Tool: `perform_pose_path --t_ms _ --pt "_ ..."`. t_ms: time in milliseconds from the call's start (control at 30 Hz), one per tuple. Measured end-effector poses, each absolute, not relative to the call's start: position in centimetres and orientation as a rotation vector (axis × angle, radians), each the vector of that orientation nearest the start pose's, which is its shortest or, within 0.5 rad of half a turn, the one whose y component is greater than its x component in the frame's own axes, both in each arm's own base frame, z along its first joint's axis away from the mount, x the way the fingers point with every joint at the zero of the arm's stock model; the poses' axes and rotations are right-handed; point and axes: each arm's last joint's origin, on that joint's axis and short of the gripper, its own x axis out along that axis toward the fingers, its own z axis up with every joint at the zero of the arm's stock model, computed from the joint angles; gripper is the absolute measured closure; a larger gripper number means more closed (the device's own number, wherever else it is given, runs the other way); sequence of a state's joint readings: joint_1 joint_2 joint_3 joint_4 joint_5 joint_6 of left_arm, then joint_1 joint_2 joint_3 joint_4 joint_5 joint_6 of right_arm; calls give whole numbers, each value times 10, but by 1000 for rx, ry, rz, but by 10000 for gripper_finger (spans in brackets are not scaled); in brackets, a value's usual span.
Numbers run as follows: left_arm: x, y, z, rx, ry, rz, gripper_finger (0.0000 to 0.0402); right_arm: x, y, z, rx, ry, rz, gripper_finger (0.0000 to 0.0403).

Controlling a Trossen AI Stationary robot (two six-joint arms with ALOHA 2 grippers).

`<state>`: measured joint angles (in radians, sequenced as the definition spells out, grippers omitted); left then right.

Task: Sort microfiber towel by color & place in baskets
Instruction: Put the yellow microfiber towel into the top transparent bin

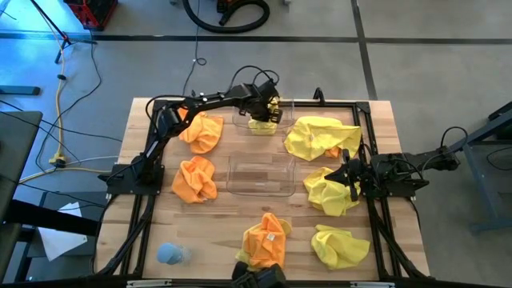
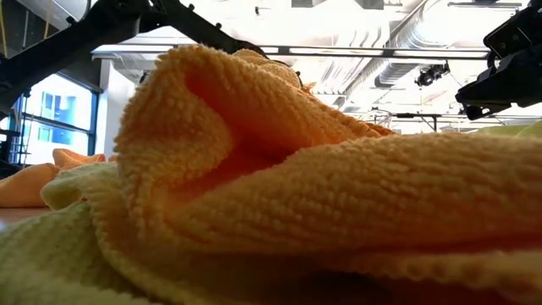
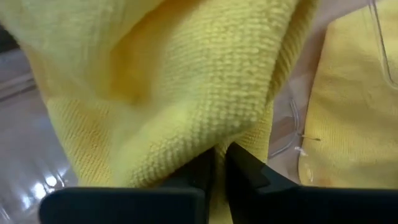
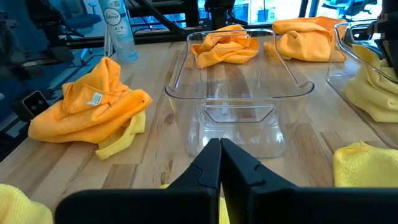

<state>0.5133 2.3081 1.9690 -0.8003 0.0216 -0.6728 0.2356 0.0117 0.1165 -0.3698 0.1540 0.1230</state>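
- You are early in the sort: the far basket [image 1: 268, 120], upper centre of the high view, is just getting a yellow towel [image 1: 264, 125], and the near basket [image 1: 262, 175] at centre looks empty.
- Left on the bench [image 1: 224, 224]: three orange towels, at [image 1: 201, 132], [image 1: 196, 179] and [image 1: 265, 239], and three yellow ones, at [image 1: 322, 137], [image 1: 330, 192] and [image 1: 339, 246], not all well apart.
- The towels are soft, looped-pile cloths, each rumpled into a loose heap.
- Your left gripper [image 1: 267, 110] hangs over the far basket, jaws clamped on the yellow towel.
- Your right gripper [image 1: 350, 178] sits at centre right, jaws closed on nothing.
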Motion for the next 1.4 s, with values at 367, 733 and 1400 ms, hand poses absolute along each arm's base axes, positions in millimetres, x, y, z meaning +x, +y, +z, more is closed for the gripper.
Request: perform_pose_path --t_ms 367,733,1400 --pt "428 240 193 -865 930 786 296 85 16 167 70 265 65 402" --pt "440 226 251 -731 843 884 296 85 16 167 70 265 65 402" --pt "450 249 179 -909 932 958 296 85 16 167 70 265 65 402"
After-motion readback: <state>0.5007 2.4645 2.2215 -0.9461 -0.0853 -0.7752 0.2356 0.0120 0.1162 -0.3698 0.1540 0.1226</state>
